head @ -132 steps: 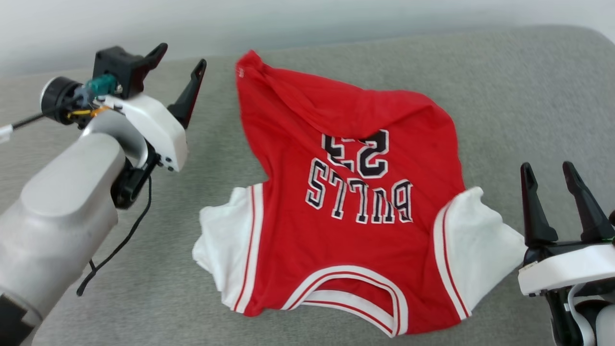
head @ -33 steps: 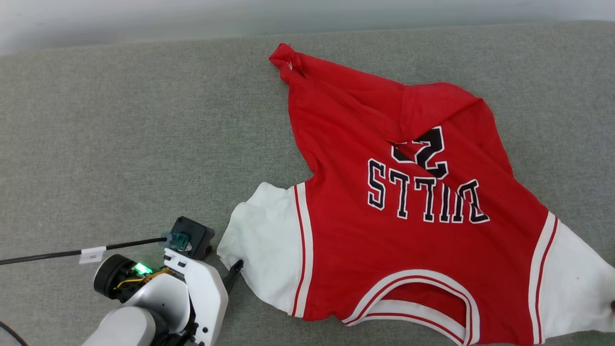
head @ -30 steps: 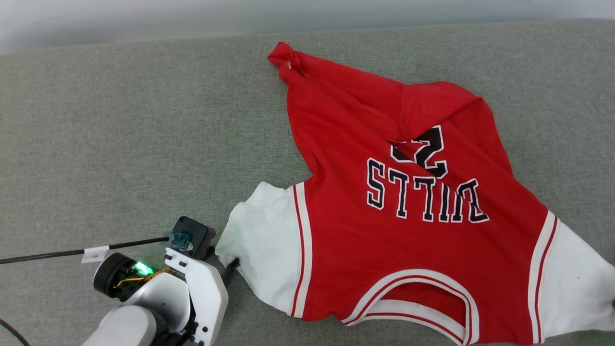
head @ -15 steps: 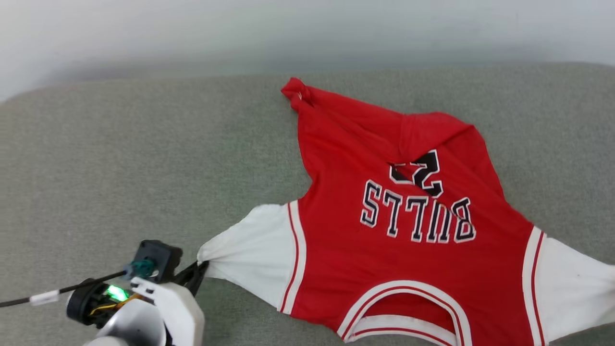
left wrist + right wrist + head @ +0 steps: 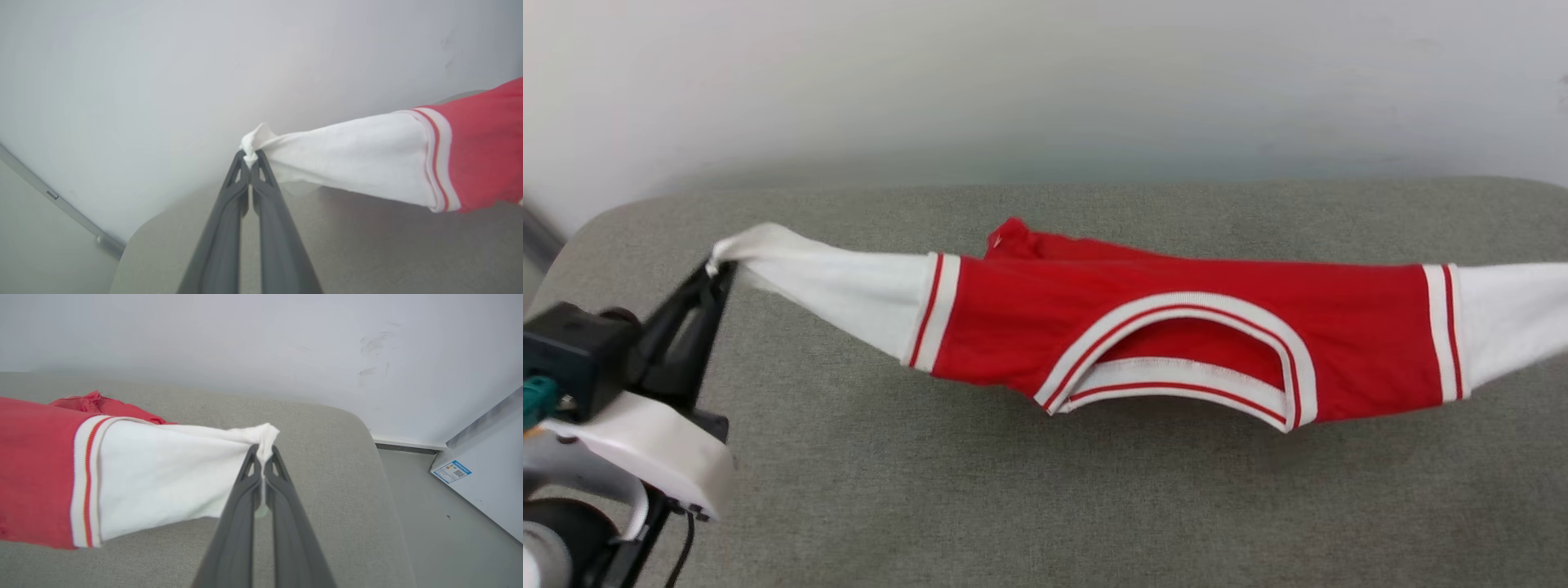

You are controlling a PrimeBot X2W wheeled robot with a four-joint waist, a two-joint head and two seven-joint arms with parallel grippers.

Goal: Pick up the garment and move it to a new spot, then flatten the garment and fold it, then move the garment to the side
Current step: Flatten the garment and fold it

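The red garment (image 5: 1176,286) hangs stretched between its two white sleeves above the grey cushion (image 5: 1013,506), collar toward me, its lettering hidden. My left gripper (image 5: 719,269) is shut on the tip of the left sleeve (image 5: 347,159) at the left of the head view; the left wrist view shows the left gripper (image 5: 250,157) pinching bunched white cloth. In the right wrist view my right gripper (image 5: 263,451) is shut on the tip of the other sleeve (image 5: 163,473). The hem end (image 5: 1013,237) trails back on the cushion.
A pale wall (image 5: 1045,82) rises behind the cushion. The cushion's right end (image 5: 367,465) drops to a grey floor (image 5: 429,522), where a white box with a blue label (image 5: 482,473) stands. A black cable (image 5: 678,555) hangs by my left arm.
Both grippers have risen with the sleeves, lifting the garment's front off the cushion and pulling it taut. The head camera has tilted up, so the wall shows more.
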